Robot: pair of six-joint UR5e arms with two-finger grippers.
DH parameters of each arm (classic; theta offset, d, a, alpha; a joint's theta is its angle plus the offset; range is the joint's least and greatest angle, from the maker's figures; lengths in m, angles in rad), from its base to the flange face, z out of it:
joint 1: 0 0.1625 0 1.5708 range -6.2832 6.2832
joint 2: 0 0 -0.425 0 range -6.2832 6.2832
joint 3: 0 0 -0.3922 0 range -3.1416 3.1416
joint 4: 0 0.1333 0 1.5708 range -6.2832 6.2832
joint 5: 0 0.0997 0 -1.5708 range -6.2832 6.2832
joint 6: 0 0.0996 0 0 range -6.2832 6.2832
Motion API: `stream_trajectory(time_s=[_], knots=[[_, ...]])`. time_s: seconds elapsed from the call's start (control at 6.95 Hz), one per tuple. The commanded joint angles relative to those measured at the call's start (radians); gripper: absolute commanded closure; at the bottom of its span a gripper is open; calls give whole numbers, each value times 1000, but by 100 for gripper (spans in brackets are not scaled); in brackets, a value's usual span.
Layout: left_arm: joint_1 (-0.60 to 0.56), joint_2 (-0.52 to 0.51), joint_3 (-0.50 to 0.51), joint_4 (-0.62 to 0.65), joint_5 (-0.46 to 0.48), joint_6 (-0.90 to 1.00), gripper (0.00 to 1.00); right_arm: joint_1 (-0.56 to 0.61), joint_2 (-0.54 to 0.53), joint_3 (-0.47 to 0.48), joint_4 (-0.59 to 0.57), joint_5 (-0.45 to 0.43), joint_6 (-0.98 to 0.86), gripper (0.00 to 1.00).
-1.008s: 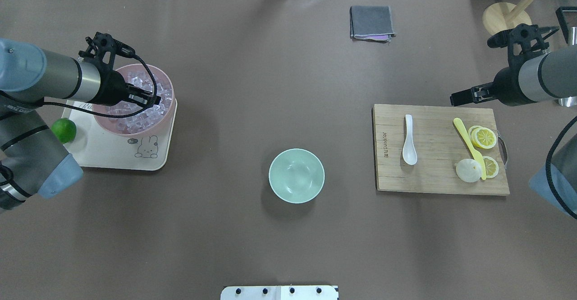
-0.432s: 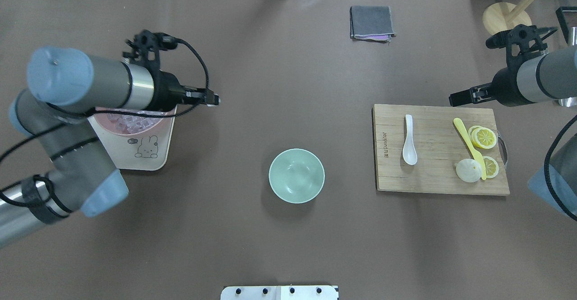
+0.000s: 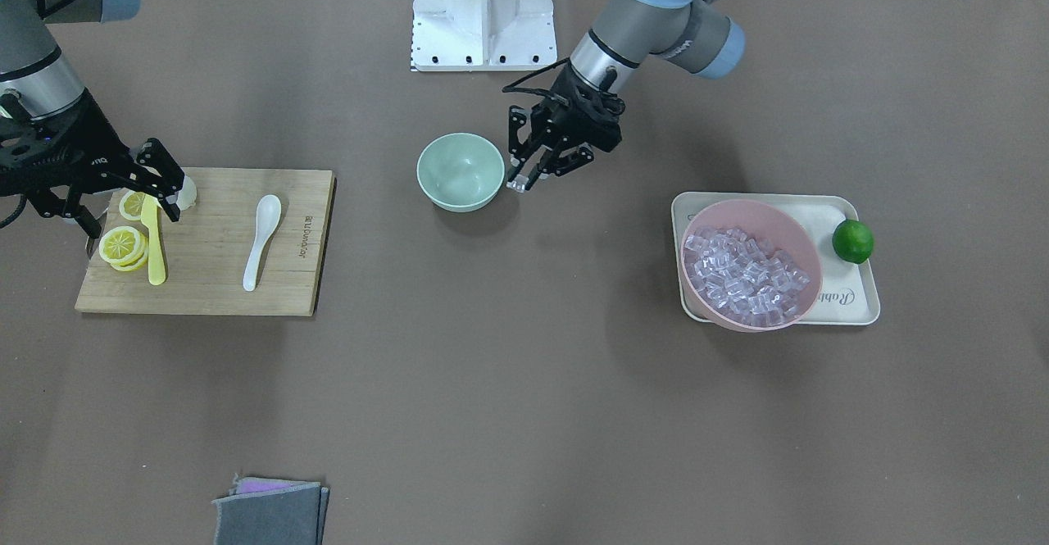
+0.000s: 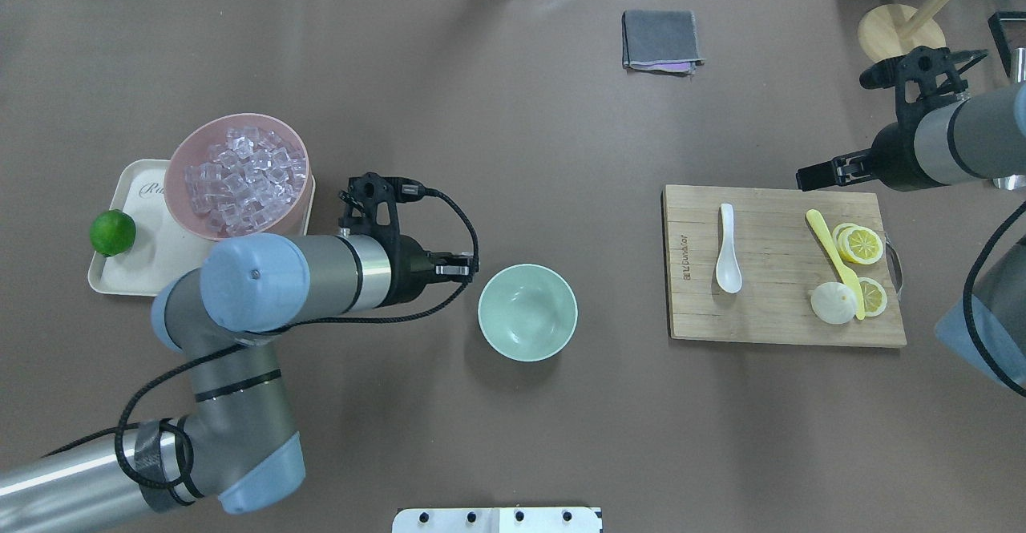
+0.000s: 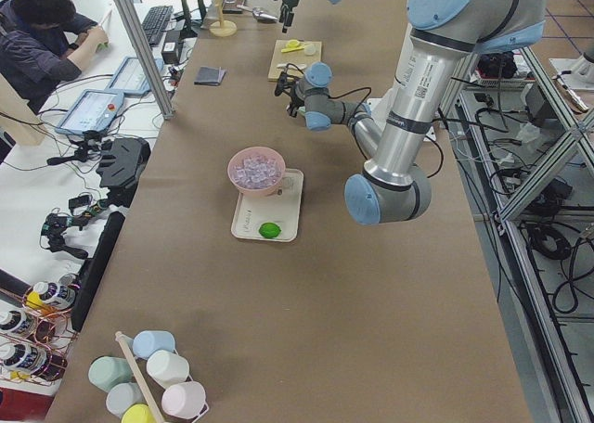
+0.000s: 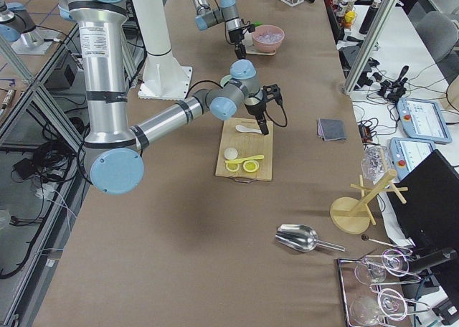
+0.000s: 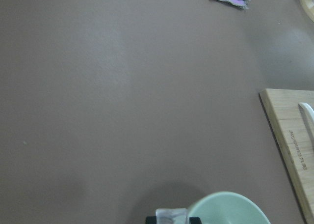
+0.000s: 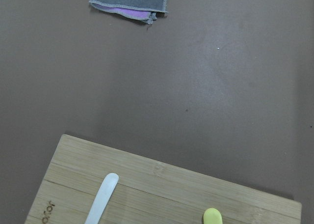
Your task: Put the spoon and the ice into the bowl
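The mint-green bowl [image 4: 527,312] stands empty at the table's middle. My left gripper [image 4: 461,264] hangs just beside its left rim, shut on one clear ice cube [image 3: 516,186]. The cube shows between the fingertips in the left wrist view [image 7: 171,216], with the bowl's rim [image 7: 228,211] next to it. The white spoon [image 4: 728,252] lies on the wooden cutting board [image 4: 777,308]. My right gripper [image 4: 804,179] is open and empty, above the board's far right edge and apart from the spoon.
A pink bowl [image 4: 238,176] full of ice sits on a cream tray [image 4: 152,260] with a lime [image 4: 112,232]. A yellow knife [image 4: 834,256] and lemon slices [image 4: 859,244] lie on the board. A grey cloth [image 4: 660,40] and a wooden stand [image 4: 898,32] are at the far side.
My left gripper moved away from over the pink bowl with an ice cube and swung right and nearer, up to the green bowl's rim. The right arm barely moved.
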Motion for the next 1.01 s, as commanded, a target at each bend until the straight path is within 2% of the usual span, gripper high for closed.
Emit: stream_trajectory(time_s=[0.0, 0.29, 0.58, 0.72, 0.86], knots=[[89, -32, 27, -1, 111, -43, 100, -5, 4, 0, 0, -2, 1, 0], [121, -46, 41, -3, 148, -104, 100, -15, 7, 0, 0, -2, 1, 0], [126, -52, 59, 3, 153, -117, 4, -48, 34, 1, 0, -3, 118, 0], [126, -49, 53, 12, 145, -109, 2, -73, 43, 1, -2, -26, 172, 0], [111, -37, 30, 81, 141, -106, 2, -82, 43, 0, -5, -51, 239, 0]])
